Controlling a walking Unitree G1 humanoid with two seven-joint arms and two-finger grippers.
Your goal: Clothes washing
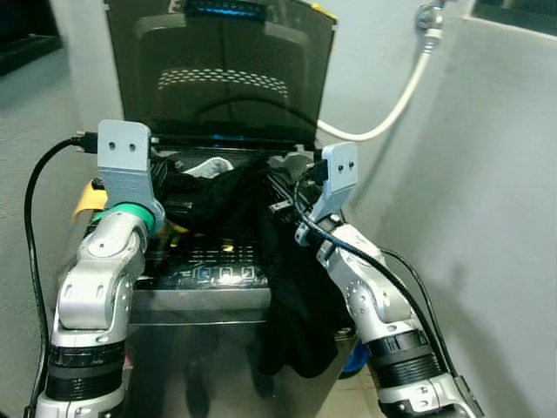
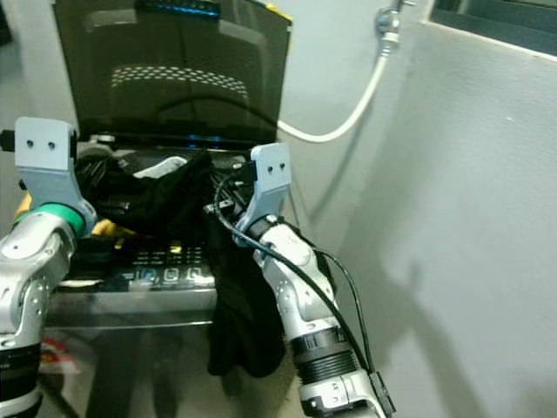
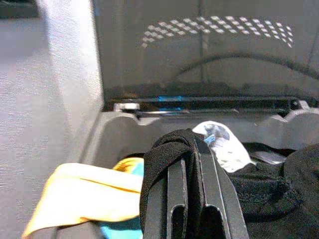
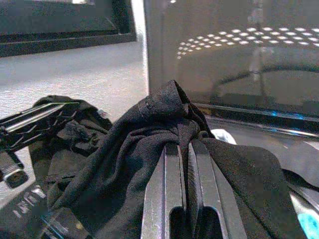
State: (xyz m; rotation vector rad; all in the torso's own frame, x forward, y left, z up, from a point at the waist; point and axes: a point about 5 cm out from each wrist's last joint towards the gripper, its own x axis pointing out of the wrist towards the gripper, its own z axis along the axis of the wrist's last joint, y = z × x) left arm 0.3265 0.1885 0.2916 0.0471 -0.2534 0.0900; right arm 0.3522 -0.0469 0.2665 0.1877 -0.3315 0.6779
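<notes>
A top-loading washing machine stands in front of me with its dark lid raised. A black garment lies across the tub opening and hangs down the machine's front right side. My right gripper is shut on a bunched fold of this black garment above the tub. My left gripper is shut on another edge of the black cloth at the tub's left. A white piece and a yellow cloth lie in the tub.
A white hose runs from a tap on the wall down behind the machine. A grey wall stands close on the right. The control panel lies along the machine's front edge. A blue object sits on the floor.
</notes>
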